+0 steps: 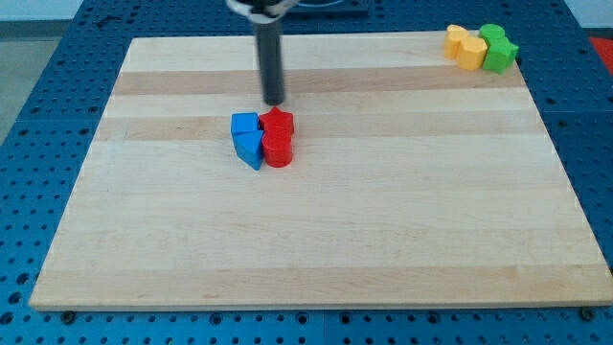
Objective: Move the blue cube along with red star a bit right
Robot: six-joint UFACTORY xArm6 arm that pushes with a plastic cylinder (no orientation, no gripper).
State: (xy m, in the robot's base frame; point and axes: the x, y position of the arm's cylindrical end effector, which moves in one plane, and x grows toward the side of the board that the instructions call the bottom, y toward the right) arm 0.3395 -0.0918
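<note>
A blue cube point(244, 124) sits left of centre on the wooden board point(383, 230), touching a red star point(278, 123) on its right. Just below them lie a blue triangular block point(249, 149) and a red cylinder point(278, 150), all four packed together. My tip point(275, 102) is at the end of the dark rod, just above the red star toward the view's top, close to it and slightly right of the blue cube.
At the board's top right corner sit two yellow blocks point(464, 45) and two green blocks point(498, 48) in a tight cluster. A blue perforated table point(48, 115) surrounds the board.
</note>
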